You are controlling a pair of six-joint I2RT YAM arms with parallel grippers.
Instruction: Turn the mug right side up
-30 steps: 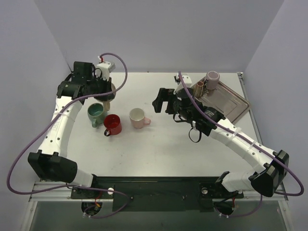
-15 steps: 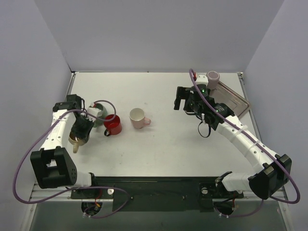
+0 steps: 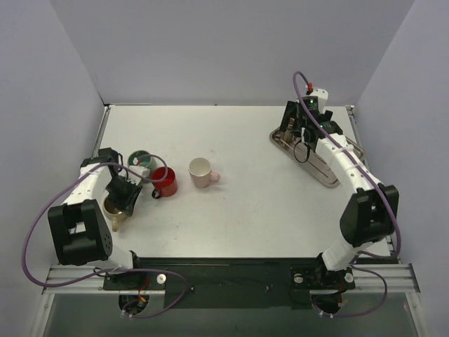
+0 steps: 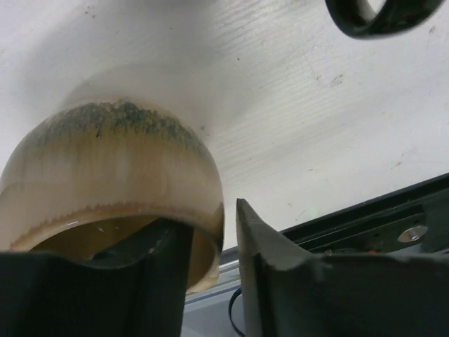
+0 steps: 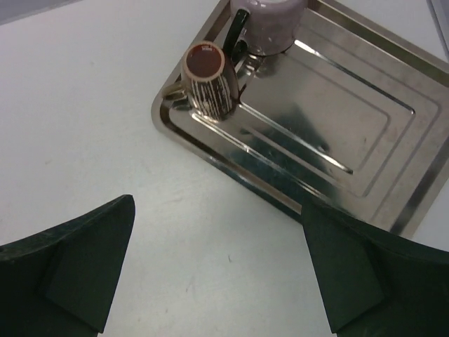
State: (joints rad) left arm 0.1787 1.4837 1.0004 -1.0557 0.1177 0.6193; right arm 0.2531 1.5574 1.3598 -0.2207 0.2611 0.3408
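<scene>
A tan glazed mug [image 3: 112,206] stands mouth up on the table near the left edge, its handle toward the front. My left gripper [image 3: 123,191] straddles its rim. In the left wrist view one finger [image 4: 105,288] is inside the mug [image 4: 112,168] and the other finger [image 4: 280,281] is outside. A narrow gap shows between the wall and the outer finger. My right gripper [image 5: 217,274] is open and empty, high above the table beside the tray's left corner; it also shows in the top view [image 3: 300,128].
A green mug [image 3: 142,161], a red mug [image 3: 165,181] and a pink mug [image 3: 201,170] stand upright at centre left. A metal tray [image 5: 337,140] at the back right holds a striped brown mug [image 5: 208,88] and a mauve mug [image 5: 266,17], both bottom up.
My left gripper carried the tan mug from the back left down to the table near the left edge. My right arm swung back and right, over the tray.
</scene>
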